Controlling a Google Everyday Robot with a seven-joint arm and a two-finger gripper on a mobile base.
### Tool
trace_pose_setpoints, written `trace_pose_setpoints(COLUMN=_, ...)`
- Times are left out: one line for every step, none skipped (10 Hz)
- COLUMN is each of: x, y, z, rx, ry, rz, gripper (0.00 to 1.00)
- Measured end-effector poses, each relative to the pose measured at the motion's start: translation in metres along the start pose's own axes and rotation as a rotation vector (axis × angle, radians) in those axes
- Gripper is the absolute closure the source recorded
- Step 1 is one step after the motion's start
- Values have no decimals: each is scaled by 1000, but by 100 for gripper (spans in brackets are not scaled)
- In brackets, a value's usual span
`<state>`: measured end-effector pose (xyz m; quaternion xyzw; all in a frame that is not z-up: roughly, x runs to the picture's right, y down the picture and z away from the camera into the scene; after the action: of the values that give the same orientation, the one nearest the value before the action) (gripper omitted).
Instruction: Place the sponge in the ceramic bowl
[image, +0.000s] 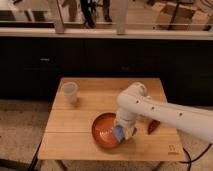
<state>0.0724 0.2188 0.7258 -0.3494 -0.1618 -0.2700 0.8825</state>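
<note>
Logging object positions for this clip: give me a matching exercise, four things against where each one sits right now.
Things:
1. sponge
2. ceramic bowl
3. plastic cup
4. dark-red piece

Places:
A. far-left part of the table
B. near the table's front edge, centre
C. held in the gripper, over the bowl's right rim
D. on the table, right of the arm

Pairs: 1-C, 2-B, 3-A, 4-D

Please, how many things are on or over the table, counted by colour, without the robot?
Orange-red: 1, the ceramic bowl
Light blue: 1, the sponge
Translucent white: 1, the cup
Dark red: 1, the small piece
Black: 1, the object hidden behind the arm
Total: 5
The gripper is at the sponge, over the bowl's right rim.
</note>
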Motion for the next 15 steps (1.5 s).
trace_pose_setpoints(x=-2, y=-2, z=0, rx=-2, ry=3, rz=-7, gripper=98)
trace_pose_setpoints(x=-4, y=-3, z=1, rx=-8, ry=6, rz=-15, gripper=98)
trace_pose_setpoints(x=-4, y=-3, z=1, rx=-11, ry=7, rz=-22, gripper=98)
trace_pose_setpoints(x=-5, y=-3, z=4, rx=-11, ry=8, rz=-26, gripper=98)
trace_pose_setpoints(x=-6, y=-4, z=6, rx=-7, ry=9, rz=-20, gripper=98)
trace_pose_setpoints(x=-8, y=-6, z=7, rx=-4, ry=9, rz=-19, gripper=98)
trace_pose_setpoints(x=-9, y=-9, z=7, rx=-3, ry=9, rz=-21, gripper=98)
trace_pose_setpoints(x=-11, y=-13, z=7, rx=-1, ry=9, rz=-27, gripper=98)
trace_pose_setpoints(x=-11, y=-14, z=7, rx=-3, ry=11, rz=-29, gripper=98)
trace_pose_setpoints(x=-10, y=-15, z=7, rx=-4, ry=12, rz=-28, gripper=98)
trace_pose_setpoints(x=-9, y=-16, z=8, rx=-5, ry=12, rz=-26, gripper=98)
trace_pose_setpoints(x=-9, y=-16, z=8, rx=-6, ry=11, rz=-26, gripper=98)
trace_pose_setpoints(x=-9, y=-16, z=9, rx=-6, ry=11, rz=-24, gripper=98)
trace_pose_setpoints(x=-8, y=-17, z=9, rx=-2, ry=11, rz=-24, gripper=94)
trace_pose_setpoints(x=-8, y=-18, z=9, rx=-2, ry=10, rz=-23, gripper=87)
